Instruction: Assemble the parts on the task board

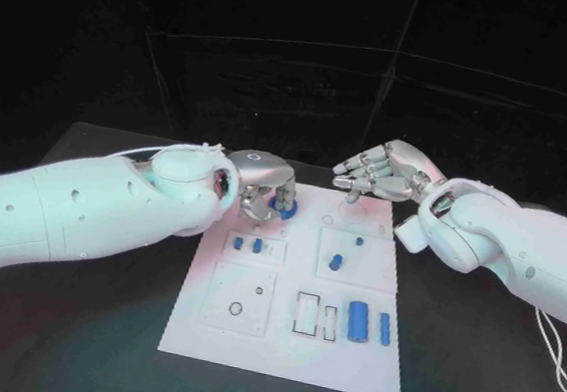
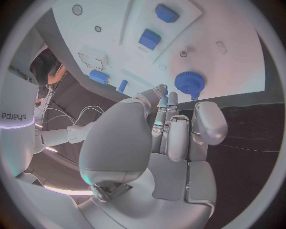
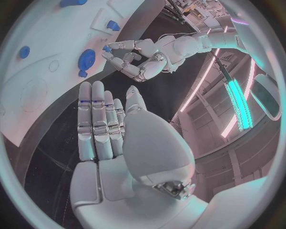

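I note my left hand (image 1: 264, 189) poised at the blue knob (image 2: 189, 83) on the white board's (image 1: 281, 352) far edge (grip status indeterminate), right hand (image 1: 385, 175) open and idle beyond it; a misjudged contact could dislodge the knob.

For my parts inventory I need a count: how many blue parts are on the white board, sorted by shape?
Round toothed part: 1
Long cylinders: 2
Short pieces: 4
Total: 7.
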### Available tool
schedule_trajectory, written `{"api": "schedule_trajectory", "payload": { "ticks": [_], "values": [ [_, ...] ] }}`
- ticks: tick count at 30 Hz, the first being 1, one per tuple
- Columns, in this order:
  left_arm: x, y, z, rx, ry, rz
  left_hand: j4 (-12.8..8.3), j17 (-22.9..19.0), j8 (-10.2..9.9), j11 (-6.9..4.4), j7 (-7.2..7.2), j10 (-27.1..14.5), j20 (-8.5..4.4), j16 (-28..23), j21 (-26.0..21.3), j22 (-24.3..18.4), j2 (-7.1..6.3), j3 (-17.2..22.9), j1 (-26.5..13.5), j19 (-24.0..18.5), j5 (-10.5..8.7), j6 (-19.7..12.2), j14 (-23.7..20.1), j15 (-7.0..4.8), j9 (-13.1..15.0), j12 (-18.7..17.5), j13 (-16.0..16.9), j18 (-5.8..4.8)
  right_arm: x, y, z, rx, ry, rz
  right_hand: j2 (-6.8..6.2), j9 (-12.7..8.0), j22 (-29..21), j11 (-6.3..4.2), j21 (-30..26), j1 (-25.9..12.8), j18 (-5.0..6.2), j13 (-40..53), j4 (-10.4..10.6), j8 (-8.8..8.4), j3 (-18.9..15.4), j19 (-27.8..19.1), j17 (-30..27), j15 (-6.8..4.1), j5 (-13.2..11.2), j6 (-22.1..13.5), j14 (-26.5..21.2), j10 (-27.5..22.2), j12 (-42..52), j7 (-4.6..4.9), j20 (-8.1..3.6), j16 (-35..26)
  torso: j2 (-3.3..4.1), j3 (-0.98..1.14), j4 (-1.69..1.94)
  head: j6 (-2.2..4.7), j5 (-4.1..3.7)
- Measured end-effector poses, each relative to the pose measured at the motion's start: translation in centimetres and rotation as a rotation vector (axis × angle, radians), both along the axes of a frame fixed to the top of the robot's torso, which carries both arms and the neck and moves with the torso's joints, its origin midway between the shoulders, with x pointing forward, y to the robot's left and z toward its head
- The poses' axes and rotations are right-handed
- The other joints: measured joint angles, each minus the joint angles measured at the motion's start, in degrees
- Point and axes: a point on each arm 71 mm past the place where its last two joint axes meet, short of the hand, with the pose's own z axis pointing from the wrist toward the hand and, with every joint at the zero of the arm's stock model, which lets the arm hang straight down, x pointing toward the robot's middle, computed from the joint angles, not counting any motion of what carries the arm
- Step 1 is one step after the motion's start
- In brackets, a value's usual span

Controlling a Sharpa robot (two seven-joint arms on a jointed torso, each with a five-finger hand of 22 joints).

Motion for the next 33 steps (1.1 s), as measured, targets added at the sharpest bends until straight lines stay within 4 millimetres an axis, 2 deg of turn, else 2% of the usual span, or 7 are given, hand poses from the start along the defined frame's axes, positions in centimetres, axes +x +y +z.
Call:
{"api": "schedule_trajectory", "payload": {
  "ticks": [8,12,21,33],
  "values": [
    [0.2,3.0,0.1,-0.015,0.029,0.058,0.00,-0.12,-0.44,0.20,0.00,0.20,0.00,0.00,0.31,0.29,-0.44,0.00,-0.44,0.00,0.00,0.00,0.00,0.00,0.00,-0.67,0.00,0.00,0.1,-0.1,0.0,-0.001,0.000,-0.004,0.00,0.00,0.00,0.00,0.00,0.00,0.00,0.01,0.00,0.00,0.00,0.00,0.00,0.00,0.00,0.00,0.00,0.00,0.00,0.00,0.00,0.00,0.01,-0.02,0.01,0.07,0.07],
    [0.4,3.9,-0.1,-0.013,0.049,0.077,0.00,-0.22,-0.44,-0.01,0.00,0.41,0.00,0.00,0.31,0.29,-0.68,0.00,-0.67,0.00,0.00,0.00,0.00,0.00,0.01,-0.67,0.00,0.00,0.1,-0.1,0.0,-0.001,0.000,-0.004,0.00,0.00,0.01,0.00,0.00,0.00,0.00,0.01,0.00,0.00,0.00,0.00,0.01,0.00,0.00,0.00,0.00,0.00,0.00,0.00,0.00,0.00,0.10,-0.03,-0.04,0.09,0.15],
    [0.6,4.5,-1.0,-0.004,0.091,0.100,0.00,-0.28,-0.44,-0.01,0.00,0.41,0.00,0.00,0.31,0.28,-0.68,0.00,-0.67,0.00,0.00,0.00,0.00,0.00,0.01,-0.88,0.01,0.01,0.1,-0.1,0.0,-0.001,0.000,-0.004,0.00,0.00,-0.08,0.00,0.00,0.00,0.00,-0.11,-0.12,0.00,0.12,0.00,0.01,0.00,0.00,0.00,0.00,0.00,0.00,0.00,0.00,0.00,0.14,-0.03,-0.16,-0.01,0.22],
    [0.5,4.2,-1.4,-0.010,0.104,0.095,0.00,-0.36,-1.12,0.00,0.14,0.40,0.00,0.00,0.31,0.28,-1.07,-0.01,-1.06,0.00,0.00,-0.15,0.00,0.01,-0.16,-1.83,0.01,0.02,0.0,-0.2,0.0,-0.003,0.000,-0.003,0.00,0.00,-0.10,0.00,0.00,0.00,0.00,-0.11,-0.13,0.00,0.13,0.00,0.01,0.00,0.00,0.00,0.00,0.00,0.00,0.00,0.00,0.00,0.14,0.05,-0.16,0.07,0.01]
  ]
}}
